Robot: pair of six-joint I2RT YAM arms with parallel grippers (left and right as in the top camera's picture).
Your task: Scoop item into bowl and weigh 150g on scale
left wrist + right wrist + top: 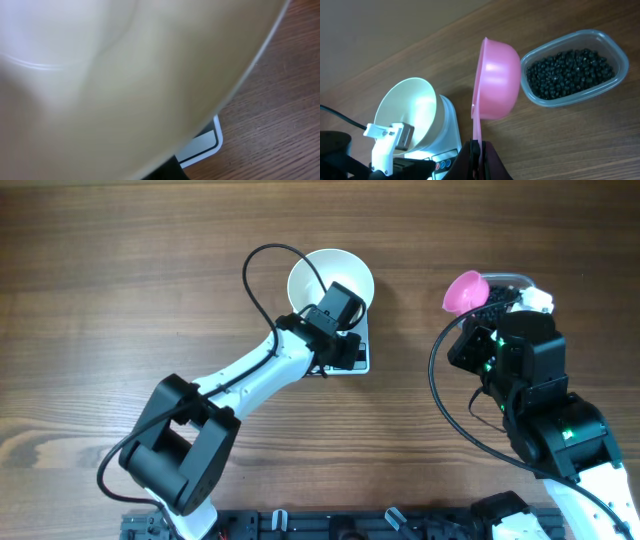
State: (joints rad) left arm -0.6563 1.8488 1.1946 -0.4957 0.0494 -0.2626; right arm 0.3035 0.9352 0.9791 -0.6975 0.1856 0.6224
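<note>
Overhead: my left gripper is closed on the near rim of the white bowl, apparently pinching it. The bowl stands empty on the scale. My right gripper holds a pink scoop beside the clear tub of black beads.

Left wrist: only the bowl's blurred wall, one scale corner and the jaw tips at the bottom edge.

Right wrist: jaws clamped on the scoop's handle. The scoop is held up on edge just beside the tub. Only this view shows the scale's buttons. I'd dip the scoop mouth-first into the beads, level it, then carry it slowly.
</note>
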